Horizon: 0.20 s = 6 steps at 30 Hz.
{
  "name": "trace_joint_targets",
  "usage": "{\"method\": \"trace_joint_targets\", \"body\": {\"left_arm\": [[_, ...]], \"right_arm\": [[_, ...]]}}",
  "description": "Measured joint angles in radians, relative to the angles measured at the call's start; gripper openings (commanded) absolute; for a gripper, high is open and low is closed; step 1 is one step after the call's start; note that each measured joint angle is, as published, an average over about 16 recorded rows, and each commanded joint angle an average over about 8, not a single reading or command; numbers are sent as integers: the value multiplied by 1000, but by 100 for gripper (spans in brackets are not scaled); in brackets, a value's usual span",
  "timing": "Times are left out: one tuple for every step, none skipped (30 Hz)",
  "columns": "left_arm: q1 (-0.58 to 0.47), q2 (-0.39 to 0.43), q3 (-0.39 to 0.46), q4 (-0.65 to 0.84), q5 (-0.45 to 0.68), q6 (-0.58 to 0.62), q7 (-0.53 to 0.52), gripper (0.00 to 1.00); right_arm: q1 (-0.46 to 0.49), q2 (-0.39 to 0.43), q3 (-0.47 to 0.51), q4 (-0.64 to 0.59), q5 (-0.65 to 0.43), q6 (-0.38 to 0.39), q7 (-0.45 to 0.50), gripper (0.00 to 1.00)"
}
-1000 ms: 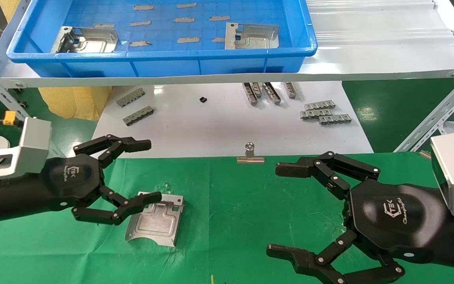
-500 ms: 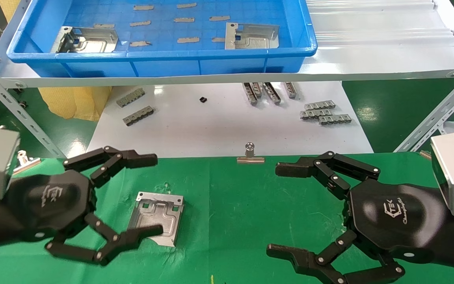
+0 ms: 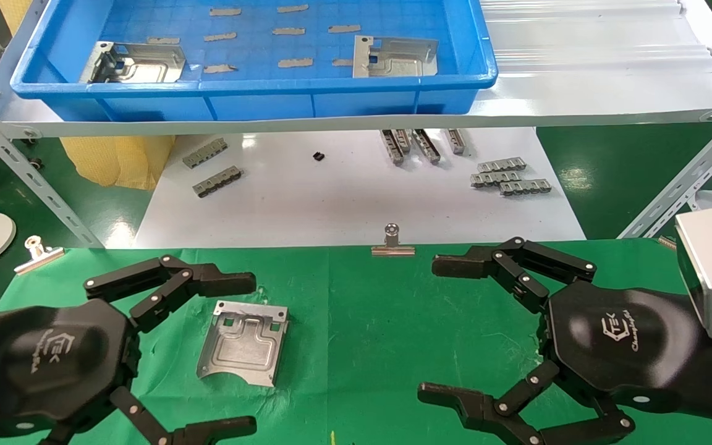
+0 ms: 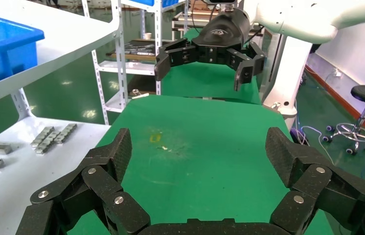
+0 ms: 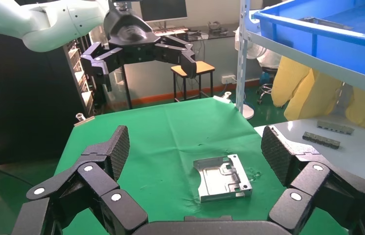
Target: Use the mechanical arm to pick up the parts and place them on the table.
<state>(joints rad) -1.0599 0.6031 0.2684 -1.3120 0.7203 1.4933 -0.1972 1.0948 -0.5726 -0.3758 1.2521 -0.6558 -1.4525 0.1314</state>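
bare green table point(image 3: 381, 321) (one part point(image 3: 243, 342) lying)

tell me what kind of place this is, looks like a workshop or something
Most likely a factory or lab workcell for parts handling: stamped metal parts lie in a blue plastic tray on slotted-angle racking, and both robot grippers hang over a table clad in green cloth.

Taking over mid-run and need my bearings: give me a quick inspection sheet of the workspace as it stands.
Surface: green cloth table, wrinkled, fastened by binder clip.
Job's things: one part flat on the cloth; two parts in the blue tray.
Clutter: grey comb strips on the white board.
End effectors: left end effector open, well above the part, not touching; right end effector open, empty.
Cables: some on the floor.
Surroundings: shelf frame.
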Motion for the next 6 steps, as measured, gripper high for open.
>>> {"method": "trace_joint_targets", "body": {"left_arm": [[1, -1, -1, -3, -1, 0, -1, 100], [3, -2, -2, -6, -2, -1, -3, 100], [3, -2, -2, -6, -2, -1, -2, 100], [3, -2, -2, -5, -2, -1, -1, 100], [2, -1, -2, -4, -2, -1, -1, 100], [2, -1, -1, -2, -2, -1, 0, 100]], "right_arm": [[0, 0, 0, 0, 0, 0, 0, 100], [0, 0, 0, 0, 0, 0, 0, 100], [0, 0, 0, 0, 0, 0, 0, 100], [0, 0, 0, 0, 0, 0, 0, 100], [0, 0, 0, 0, 0, 0, 0, 100], [0, 0, 0, 0, 0, 0, 0, 100]]}}
